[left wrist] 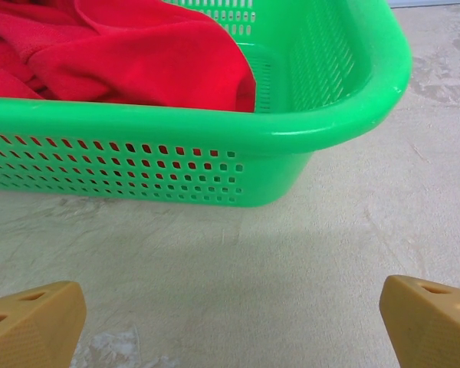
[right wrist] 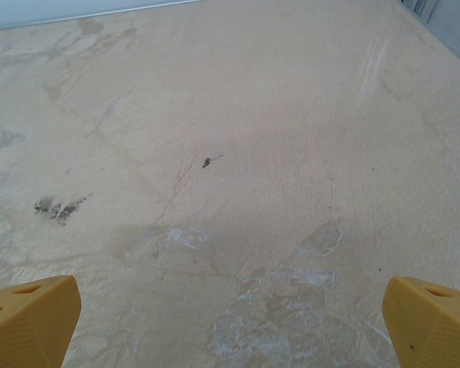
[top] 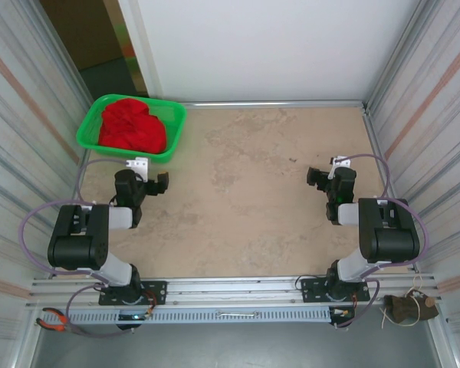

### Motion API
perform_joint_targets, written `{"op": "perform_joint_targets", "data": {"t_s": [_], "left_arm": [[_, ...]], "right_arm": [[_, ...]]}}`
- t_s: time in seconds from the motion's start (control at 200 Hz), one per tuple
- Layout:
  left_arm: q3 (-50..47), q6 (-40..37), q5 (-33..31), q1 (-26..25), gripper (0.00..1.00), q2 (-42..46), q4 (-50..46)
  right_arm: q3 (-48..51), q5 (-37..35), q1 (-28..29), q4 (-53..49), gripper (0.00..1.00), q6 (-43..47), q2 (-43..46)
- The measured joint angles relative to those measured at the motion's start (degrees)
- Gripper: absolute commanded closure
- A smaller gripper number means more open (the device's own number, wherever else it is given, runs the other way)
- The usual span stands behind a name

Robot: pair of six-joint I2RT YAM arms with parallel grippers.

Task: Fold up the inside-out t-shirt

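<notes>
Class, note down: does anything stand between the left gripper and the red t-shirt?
Yes: the near wall of the green plastic mesh basket. The bright red cloth t-shirt lies bunched inside it, behind that wall from the open left gripper.

T-shirt (top: 132,126): bright red, plain on what shows, deeper red in the folds

Basket (left wrist: 215,130): vivid green, glossy rim; walls patterned with rows of small square holes, red glimpsed through some

Table (top: 253,199): beige, mottled, with paler whitish blotches and a few dark grey smudges

Left gripper (left wrist: 230,330), right gripper (right wrist: 230,330): fingertips (left wrist: 31,326) mustard yellow

Arms (top: 80,238): black, with pale grey links; cables (top: 31,222) lilac

Side walls (top: 23,115): pale grey ribbing, faint pinkish stripes

Pliers (top: 52,320): orange handles
</notes>
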State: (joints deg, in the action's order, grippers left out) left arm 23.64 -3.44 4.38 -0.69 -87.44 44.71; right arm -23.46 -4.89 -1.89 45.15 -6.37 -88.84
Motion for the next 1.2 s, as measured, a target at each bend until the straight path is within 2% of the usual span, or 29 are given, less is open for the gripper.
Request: {"op": "perform_joint_targets", "data": {"t_s": [0.341, 0.436, 0.596, 0.731, 0.797, 0.932, 1.077, 1.202], "left_arm": [[0.0, 0.0, -1.9, -0.6, 0.01, 0.2, -0.6], [1.8, 0.0, -4.2, -2.1, 0.01, 3.6, -8.0], [8.4, 2.4, -7.6, -3.0, 0.01, 12.5, -19.9], [14.2, 6.1, -8.0, -2.9, 0.01, 19.3, -28.6], [19.3, 7.7, -7.1, -2.9, 0.01, 19.8, -34.2], [34.3, 9.3, -3.2, -2.9, 0.01, 14.1, -45.5], [49.6, 9.5, -0.5, -3.6, 0.01, 1.4, -55.6], [60.8, 9.2, -1.2, -5.5, 0.01, -10.6, -65.0]], "right_arm": [[0.1, -1.6, 0.5, -0.7, 0.01, 0.0, 0.8], [-0.1, -5.4, 2.8, -5.4, 0.01, 0.0, 5.4], [-7.7, -12.3, 6.5, -22.7, 0.01, -2.6, 14.7], [-18.6, -18.0, 6.3, -41.4, 0.01, -13.8, 19.8], [-21.8, -17.7, 5.2, -49.1, 0.01, -19.7, 22.1], [-22.6, -11.8, 4.5, -61.6, 0.01, -27.0, 31.1], [-24.1, -5.1, 13.5, -72.2, 0.01, -31.0, 40.9], [-27.4, -2.6, 18.5, -80.3, 0.01, -33.3, 42.9]]}}
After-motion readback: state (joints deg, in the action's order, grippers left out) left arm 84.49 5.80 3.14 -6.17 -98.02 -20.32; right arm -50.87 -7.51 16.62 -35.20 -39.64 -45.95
